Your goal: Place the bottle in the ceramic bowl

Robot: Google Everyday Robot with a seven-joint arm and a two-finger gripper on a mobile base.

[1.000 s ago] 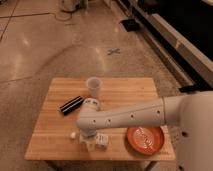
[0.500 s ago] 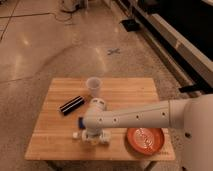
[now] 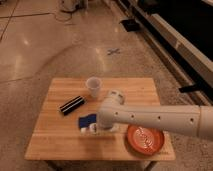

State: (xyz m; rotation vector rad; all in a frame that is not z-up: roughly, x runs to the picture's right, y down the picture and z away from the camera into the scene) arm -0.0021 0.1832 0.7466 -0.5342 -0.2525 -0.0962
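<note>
The small white shape over the wooden table (image 3: 55,142), just left of the arm's end, is part of my gripper. My gripper (image 3: 96,128) is at the end of the white arm, which reaches in from the right. It is raised over the table, near the table's middle. The ceramic bowl (image 3: 145,139) is a shallow orange-red dish with a pale pattern. It sits at the table's front right corner, to the right of the gripper and under the arm's line.
A translucent white cup (image 3: 93,86) stands at the back middle of the table. A black-and-white striped bar (image 3: 72,105) lies to the left. A small blue item (image 3: 85,120) lies right beside the gripper. Polished floor surrounds the table, with dark furniture at the upper right.
The arm's end and the gripper's white parts have shifted slightly away from the table's front edge. The bowl, cup and striped bar have not moved.
</note>
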